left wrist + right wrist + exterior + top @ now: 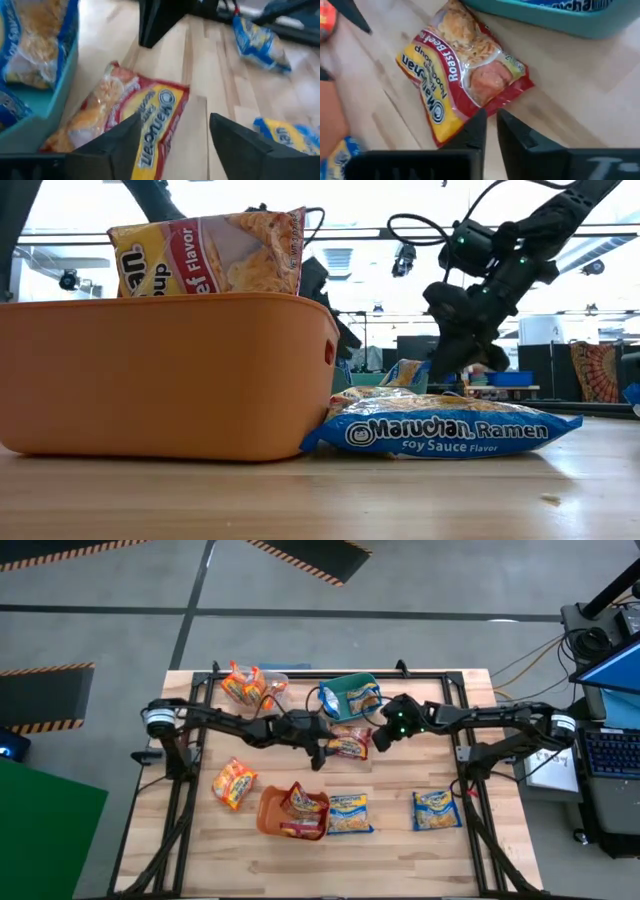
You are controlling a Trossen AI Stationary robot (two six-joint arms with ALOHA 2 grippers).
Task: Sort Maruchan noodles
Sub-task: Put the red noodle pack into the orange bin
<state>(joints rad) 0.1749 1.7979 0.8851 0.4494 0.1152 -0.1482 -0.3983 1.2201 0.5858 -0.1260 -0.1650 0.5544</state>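
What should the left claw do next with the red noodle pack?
Probably drop down and pinch the red pack. The left claw is open right above it, the pack lies loose on the table beside the teal tub, and the right claw is nearly shut, holding nothing.

Wooden table carries noodle packets and tubs

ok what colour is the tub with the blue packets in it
Teal; the tub shows best in the high view, top centre of the table.
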